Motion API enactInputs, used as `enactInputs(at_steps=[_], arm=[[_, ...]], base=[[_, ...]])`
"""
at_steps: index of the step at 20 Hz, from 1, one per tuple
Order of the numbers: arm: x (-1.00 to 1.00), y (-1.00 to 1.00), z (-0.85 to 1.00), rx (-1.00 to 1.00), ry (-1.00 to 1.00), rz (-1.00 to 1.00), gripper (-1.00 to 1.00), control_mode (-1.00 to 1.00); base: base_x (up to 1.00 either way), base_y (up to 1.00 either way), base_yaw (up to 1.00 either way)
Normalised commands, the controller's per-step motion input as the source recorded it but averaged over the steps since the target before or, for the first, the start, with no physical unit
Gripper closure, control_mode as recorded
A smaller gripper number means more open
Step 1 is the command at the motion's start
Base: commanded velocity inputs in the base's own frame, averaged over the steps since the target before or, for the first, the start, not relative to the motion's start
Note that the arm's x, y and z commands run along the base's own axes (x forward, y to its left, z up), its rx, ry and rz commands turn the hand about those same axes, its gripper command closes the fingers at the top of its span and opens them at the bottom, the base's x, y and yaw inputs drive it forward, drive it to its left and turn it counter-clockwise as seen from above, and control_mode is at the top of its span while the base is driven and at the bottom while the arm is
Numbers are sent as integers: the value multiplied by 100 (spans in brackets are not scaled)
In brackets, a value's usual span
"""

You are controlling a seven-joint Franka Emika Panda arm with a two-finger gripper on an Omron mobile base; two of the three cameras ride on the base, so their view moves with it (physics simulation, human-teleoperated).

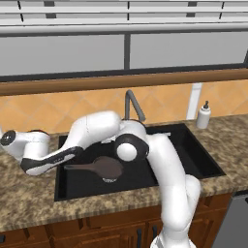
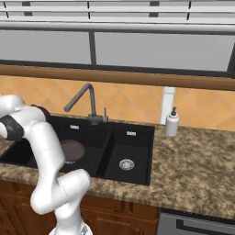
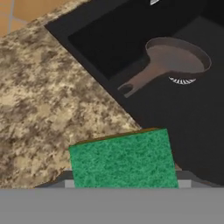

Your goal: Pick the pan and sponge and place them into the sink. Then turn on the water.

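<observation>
My arm reaches out to the left over the speckled surface [image 1: 29,203], beside the sink [image 1: 77,191]. In the hand view the green sponge [image 3: 124,158] sits right at the bottom, between my fingers [image 3: 124,183], whose grey tips peek out at either side of it. It looks gripped, though I cannot be sure whether the tips press it or merely flank it. The sponge is over the brown stone surface, at the black rim of the sink, with its far corner reaching toward the basin.

The pan [image 1: 107,167] lies inside the wide basin, upright, its round bowl over the silver drain [image 3: 183,80], which shows just under its rim. Its long handle [image 1: 77,167] points toward the basin's left wall, on my hand's side. In the right base view the pan's bowl [image 2: 72,150] shows past my forearm, in the left basin.

The narrow basin has its own drain [image 2: 126,164]. The grey faucet [image 2: 85,103] stands behind the sink, its spout over the wide basin. A white soap bottle [image 1: 203,115] stands on the surface to the right of the sink, by the tiled wall.
</observation>
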Motion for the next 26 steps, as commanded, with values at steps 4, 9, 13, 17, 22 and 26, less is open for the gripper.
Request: enactInputs(at_steps=[4,9,13,17,22,26], arm=[[-32,-60,21,27,-14,-49,100,-100],[-57,-93,6,34,-25,-27,100,-100],[-75,-100,-18,30,-47,-11,100,-100],[-86,-100,-30,26,-50,-11,100,-100],[-52,-76,-3,30,-21,-26,100,-100],[-1,-36,0,26,5,-47,100,-100]], base=[[0,0,0],[0,0,0],[0,0,0],[0,0,0],[0,0,0],[0,0,0]])
